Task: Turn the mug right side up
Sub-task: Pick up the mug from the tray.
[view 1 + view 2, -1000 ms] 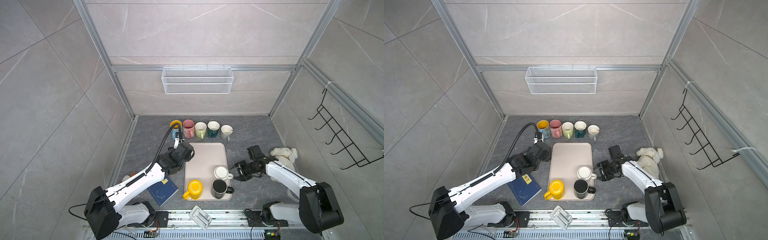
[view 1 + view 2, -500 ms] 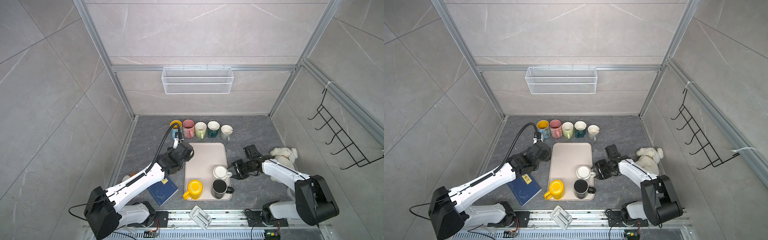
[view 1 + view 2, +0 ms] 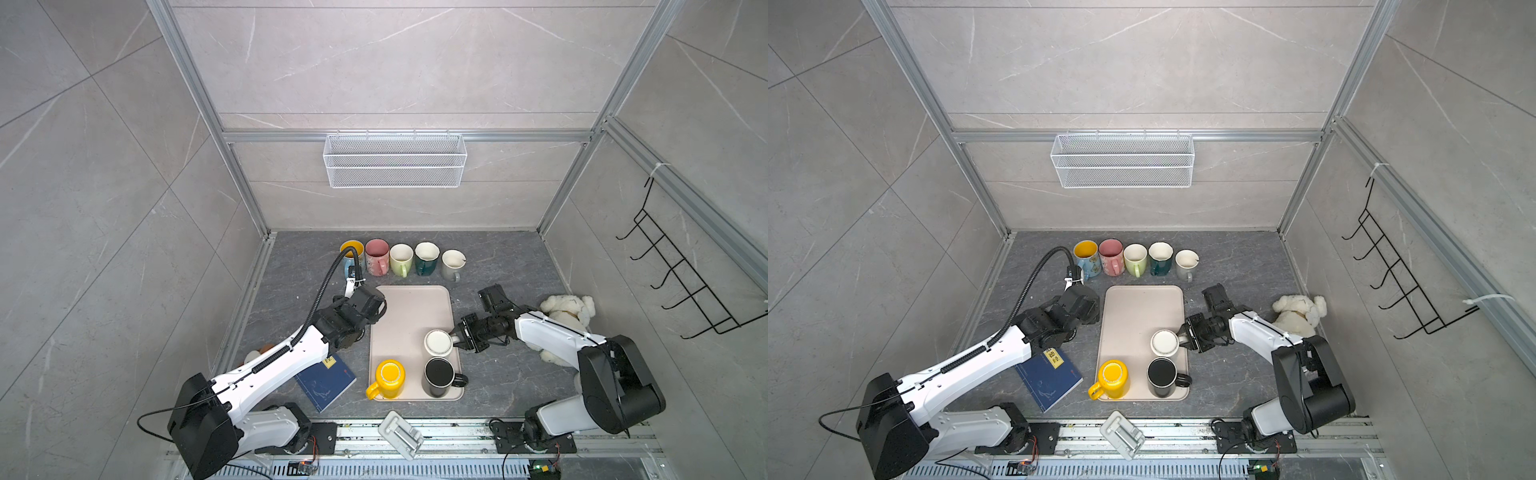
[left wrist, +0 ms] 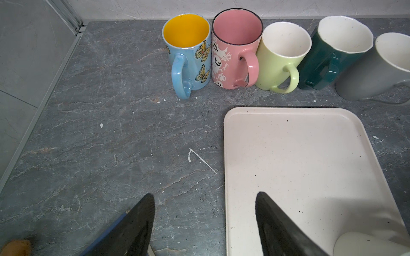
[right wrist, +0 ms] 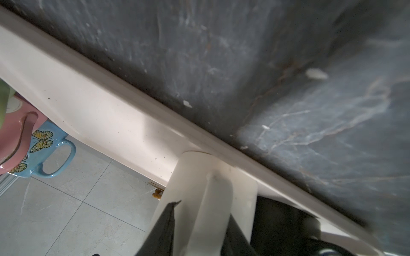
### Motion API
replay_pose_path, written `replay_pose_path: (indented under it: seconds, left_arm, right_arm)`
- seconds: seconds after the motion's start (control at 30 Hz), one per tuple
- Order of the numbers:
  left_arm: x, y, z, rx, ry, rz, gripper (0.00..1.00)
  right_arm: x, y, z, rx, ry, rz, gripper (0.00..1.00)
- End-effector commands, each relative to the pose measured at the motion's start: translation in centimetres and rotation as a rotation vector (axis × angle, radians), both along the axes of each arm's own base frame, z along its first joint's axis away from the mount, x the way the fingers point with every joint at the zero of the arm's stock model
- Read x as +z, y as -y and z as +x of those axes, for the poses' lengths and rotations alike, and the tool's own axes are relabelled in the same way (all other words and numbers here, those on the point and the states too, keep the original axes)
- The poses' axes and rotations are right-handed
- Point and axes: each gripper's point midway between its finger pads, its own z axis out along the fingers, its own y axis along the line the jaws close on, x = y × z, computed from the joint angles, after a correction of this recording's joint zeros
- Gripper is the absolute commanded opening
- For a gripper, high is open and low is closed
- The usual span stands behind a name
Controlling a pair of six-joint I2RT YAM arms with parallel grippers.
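A cream mug [image 3: 438,343] [image 3: 1164,342] stands on the beige tray [image 3: 409,307] with its flat base up and its handle toward the right. My right gripper [image 3: 457,338] [image 3: 1182,333] reaches in low from the right. In the right wrist view it [image 5: 199,212] is closing on the mug's handle [image 5: 214,195], one black finger on each side. My left gripper [image 4: 205,195] hovers open and holds nothing over the tray's left rim [image 4: 225,155], at the tray's far left corner [image 3: 374,305]. A corner of the mug [image 4: 372,246] shows in the left wrist view.
A yellow mug [image 3: 388,378] and a black mug [image 3: 440,376] stand on the tray's near end. Several mugs [image 3: 401,259] line the back. A blue notebook [image 3: 326,380] lies left of the tray, a plush toy [image 3: 565,309] behind the right arm.
My right gripper has slid left to the cream mug and its jaws have narrowed around the handle. The left arm has stayed where it was.
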Motion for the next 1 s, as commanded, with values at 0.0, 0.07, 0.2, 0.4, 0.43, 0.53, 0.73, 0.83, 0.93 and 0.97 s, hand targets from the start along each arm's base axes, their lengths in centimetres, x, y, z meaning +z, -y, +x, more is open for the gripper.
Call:
replay_pose_path:
  seconds: [0.0,0.07,0.2,0.4,0.43,0.53,0.73,0.83,0.93,0.97]
  left_arm:
    - [0.5,-0.7,-0.1,0.025,0.015,-0.018,0.74]
    - [0.5,-0.7,-0.1,0.025,0.014,-0.017,0.74]
    - [0.6,-1.0,-0.1,0.031,0.015,-0.019,0.74]
    - [1.0,-1.2,0.1,0.03,0.021,-0.015,0.74]
    - [1.1,-1.2,0.1,0.031,0.023,-0.016,0.74]
    - [1.5,-1.2,0.4,0.031,0.032,-0.017,0.74]
    - [2.7,-0.9,1.0,0.019,0.054,-0.016,0.74]
    - [3.4,-0.5,1.4,0.009,0.066,-0.014,0.74]
    - [4.3,-0.1,1.9,0.004,0.079,-0.023,0.74]
    - [4.6,0.2,2.1,-0.002,0.078,-0.033,0.74]
  right_arm:
    - [0.5,-0.7,1.1,0.005,0.016,0.017,0.29]
    - [0.4,-0.9,1.5,0.007,0.022,0.019,0.25]
    - [0.6,-1.3,2.5,0.009,0.039,0.027,0.13]
    - [2.2,-2.4,5.2,0.034,0.108,0.048,0.0]
    - [2.7,-2.5,5.7,0.037,0.127,0.051,0.0]
    - [4.6,-3.1,7.6,0.054,0.206,0.062,0.0]
    - [10.6,-4.5,10.9,0.145,0.483,0.07,0.0]
    - [13.1,-5.5,11.1,0.22,0.613,0.057,0.0]
    - [14.8,-6.6,10.6,0.304,0.74,0.028,0.0]
    - [15.5,-7.0,10.4,0.338,0.792,0.007,0.0]
